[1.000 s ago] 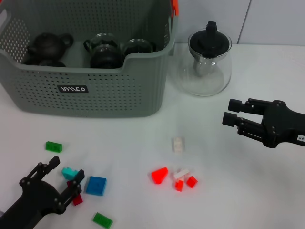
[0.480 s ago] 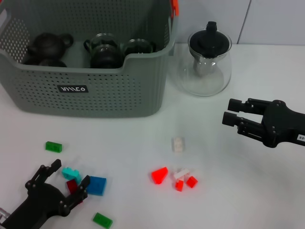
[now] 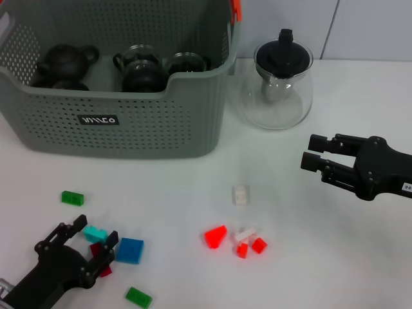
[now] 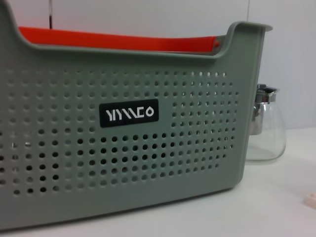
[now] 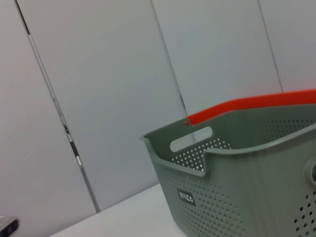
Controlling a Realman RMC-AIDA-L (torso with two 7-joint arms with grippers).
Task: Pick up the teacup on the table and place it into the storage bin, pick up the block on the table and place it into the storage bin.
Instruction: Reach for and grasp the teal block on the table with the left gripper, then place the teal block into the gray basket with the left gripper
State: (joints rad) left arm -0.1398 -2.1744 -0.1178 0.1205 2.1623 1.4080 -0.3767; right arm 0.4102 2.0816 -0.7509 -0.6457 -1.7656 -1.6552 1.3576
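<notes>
- The bin (image 3: 122,129), grey-green perforated plastic with a black label (image 3: 98,120) and an orange clip (image 3: 236,9), sits ahead of my left gripper (image 3: 87,243); dark teapots (image 3: 64,64) and glass cups (image 3: 141,71) lie inside.
- My left gripper is low over the white table (image 3: 193,187), fingers spread around a teal block (image 3: 94,233) and a dark red block (image 3: 101,261), clamped on neither.
- A blue block (image 3: 129,250) lies just beside it; two green blocks (image 3: 72,197) lie nearby.
- My right gripper (image 3: 311,161) hovers released, with a glass teapot (image 3: 278,84) ahead of it, beside the bin.
- Between my grippers lie a white block (image 3: 240,194) and a cluster of red pieces (image 3: 235,239).
- My left wrist view shows the bin's label and wall close up; my right wrist view shows the bin and the pale panelled wall (image 5: 98,98).
</notes>
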